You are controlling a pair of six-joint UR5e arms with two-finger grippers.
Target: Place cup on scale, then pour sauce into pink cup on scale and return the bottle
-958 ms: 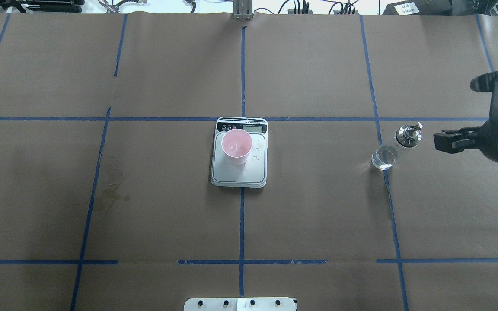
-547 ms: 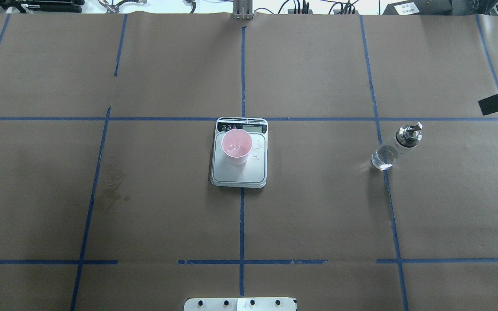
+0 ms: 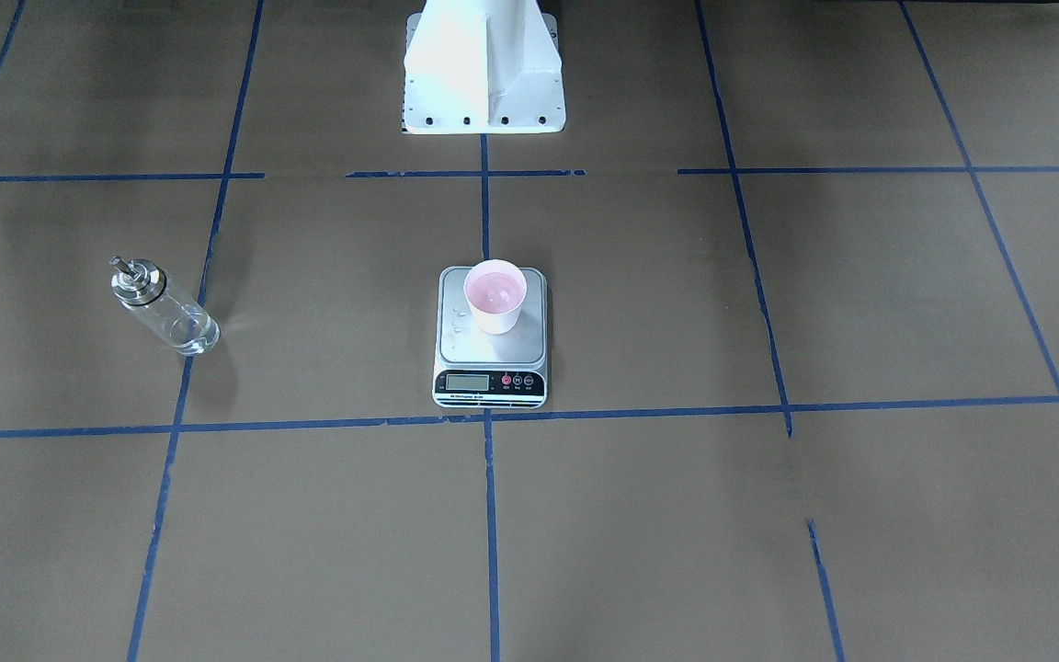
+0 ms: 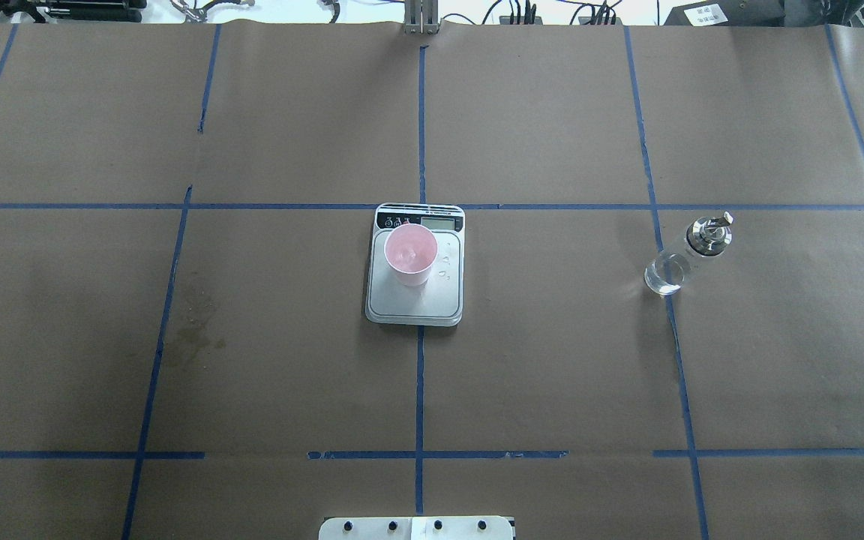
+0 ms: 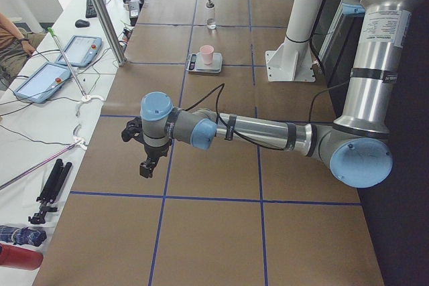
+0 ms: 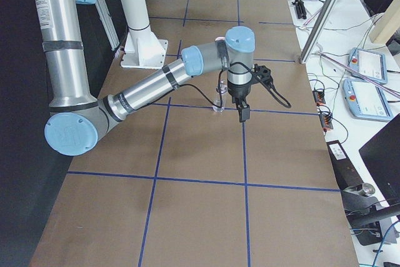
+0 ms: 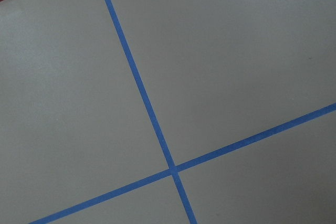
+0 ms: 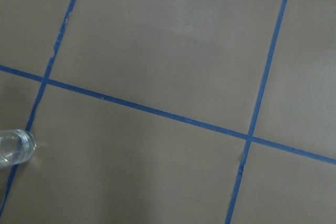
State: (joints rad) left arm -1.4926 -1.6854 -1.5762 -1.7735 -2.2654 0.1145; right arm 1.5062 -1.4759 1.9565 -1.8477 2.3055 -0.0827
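1. The left end effector [image 5: 146, 167] hangs above the brown paper near a blue tape line and points down. It shows only in the left side view, where its jaws stand open, though I cannot tell how wide.
2. The right end effector [image 6: 243, 114] also points down, high above the surface and clear of the bottle [image 6: 219, 102]. It appears only in the right side view, where its jaws are open too, though their width cannot be told.
3. The cup [image 4: 410, 255] stands upright on the scale [image 4: 415, 304], toward the display end of the steel platform. A few droplets [image 4: 445, 265] lie on the platform beside it.
4. The bottle stands upright on a blue tape line, well apart from the scale, on the robot's right. Its base shows at the edge of the right wrist view.
5. The surface [image 4: 552, 375] is covered in brown paper divided into a grid by blue tape lines [image 4: 419, 390]. A faint stain [image 4: 196, 334] marks the paper on the robot's left.
6. Beyond the surface, a white bench carries two tablets [image 5: 80, 50], cables and a folded tripod [image 5: 52, 189]. A person's arm [image 5: 10, 31] shows at that bench's far edge.
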